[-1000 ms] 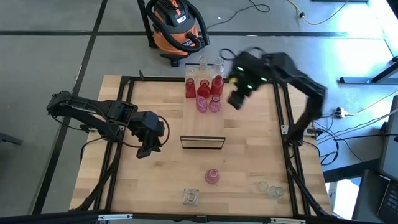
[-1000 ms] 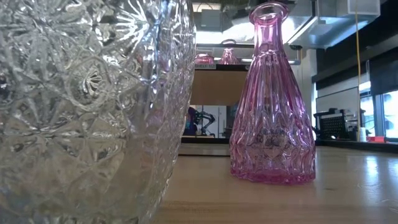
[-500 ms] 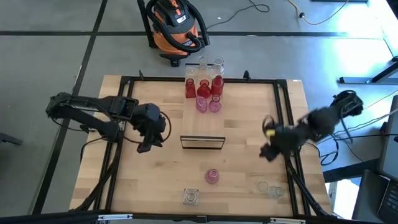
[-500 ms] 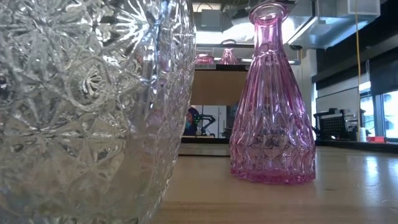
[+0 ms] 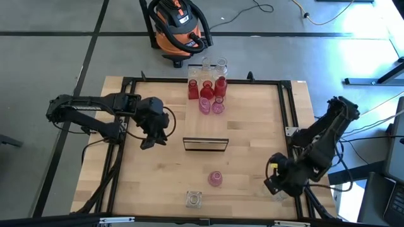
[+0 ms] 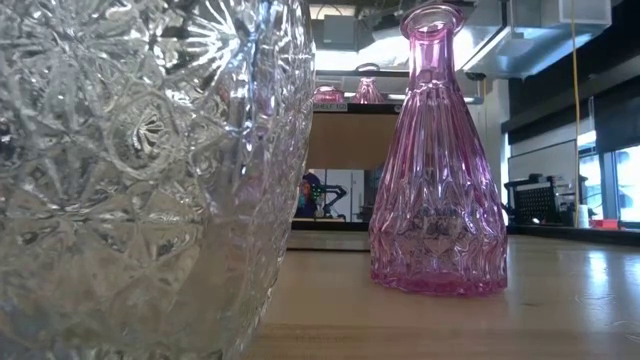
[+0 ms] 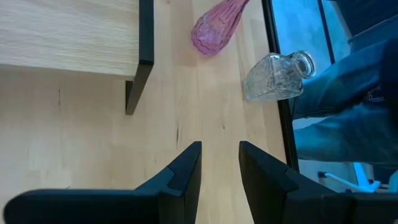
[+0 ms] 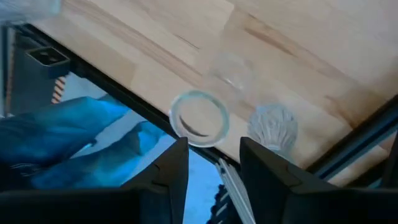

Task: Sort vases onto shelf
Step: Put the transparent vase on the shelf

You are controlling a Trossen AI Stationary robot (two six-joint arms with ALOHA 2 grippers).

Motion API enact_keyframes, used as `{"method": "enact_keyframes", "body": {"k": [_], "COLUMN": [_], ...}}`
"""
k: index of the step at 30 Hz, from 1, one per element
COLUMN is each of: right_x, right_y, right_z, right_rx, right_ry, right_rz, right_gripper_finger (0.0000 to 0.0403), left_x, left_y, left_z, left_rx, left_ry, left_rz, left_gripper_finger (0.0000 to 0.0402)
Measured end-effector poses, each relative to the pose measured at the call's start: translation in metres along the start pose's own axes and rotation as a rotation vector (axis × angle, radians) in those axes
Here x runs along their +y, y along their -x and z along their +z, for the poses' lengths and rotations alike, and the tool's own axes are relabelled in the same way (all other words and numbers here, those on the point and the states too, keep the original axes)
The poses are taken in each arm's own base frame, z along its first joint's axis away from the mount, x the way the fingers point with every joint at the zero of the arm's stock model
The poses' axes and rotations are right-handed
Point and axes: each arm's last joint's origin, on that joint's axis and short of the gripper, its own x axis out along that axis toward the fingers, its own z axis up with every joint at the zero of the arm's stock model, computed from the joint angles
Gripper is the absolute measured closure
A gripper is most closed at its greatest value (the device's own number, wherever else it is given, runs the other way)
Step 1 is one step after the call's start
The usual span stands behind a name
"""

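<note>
Currently the right gripper (image 8: 213, 163) hovers spread and empty above two clear vases (image 8: 200, 118).

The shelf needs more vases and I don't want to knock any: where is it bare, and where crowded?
The shelf is bare from the vases at its far end to its dark front edge. The far end is crowded with red, pink and clear glass. The tabletop between the left gripper and the shelf is also free. The right gripper hovers over clear vases at the near right corner.
</note>
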Motion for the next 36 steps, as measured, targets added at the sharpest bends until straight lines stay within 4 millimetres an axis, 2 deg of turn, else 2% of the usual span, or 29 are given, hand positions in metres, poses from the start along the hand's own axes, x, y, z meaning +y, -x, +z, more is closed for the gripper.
{"method": "enact_keyframes", "body": {"k": [11,16,19,22,23,25,30,36], "right_x": [0.013,0.015,0.016,0.018,0.02,0.023,0.027,0.021], "right_y": [-0.038,-0.049,-0.053,-0.054,-0.054,-0.053,-0.045,-0.015], "right_z": [-0.008,-0.01,-0.009,-0.003,0.0,0.009,0.042,0.084], "right_rx": [-0.041,-0.028,-0.04,-0.045,-0.046,-0.041,0.019,-0.019], "right_ry": [0.009,0.009,0.011,0.036,0.051,0.093,0.184,0.2], "right_rz": [-0.106,-0.146,-0.156,-0.156,-0.156,-0.157,-0.162,-0.091], "right_gripper_finger": [0.0275,0.0277,0.0299,0.0353,0.0376,0.0393,0.0398,0.0401], "left_x": [0.0,0.0,0.0,0.0,0.0,0.0,0.0,0.0], "left_y": [0.0,0.0,0.0,0.0,0.0,0.0,0.0,0.0], "left_z": [0.0,0.0,0.0,0.0,0.0,0.0,0.0,0.0], "left_rx": [0.0,0.0,0.0,0.0,0.0,0.0,0.0,0.0], "left_ry": [0.005,0.003,0.001,0.0,0.0,0.0,0.0,0.0], "left_rz": [0.001,0.001,0.002,0.002,0.002,0.002,0.002,0.001], "left_gripper_finger": [0.0301,0.0301,0.0301,0.0301,0.0301,0.0301,0.0301,0.0301]}}
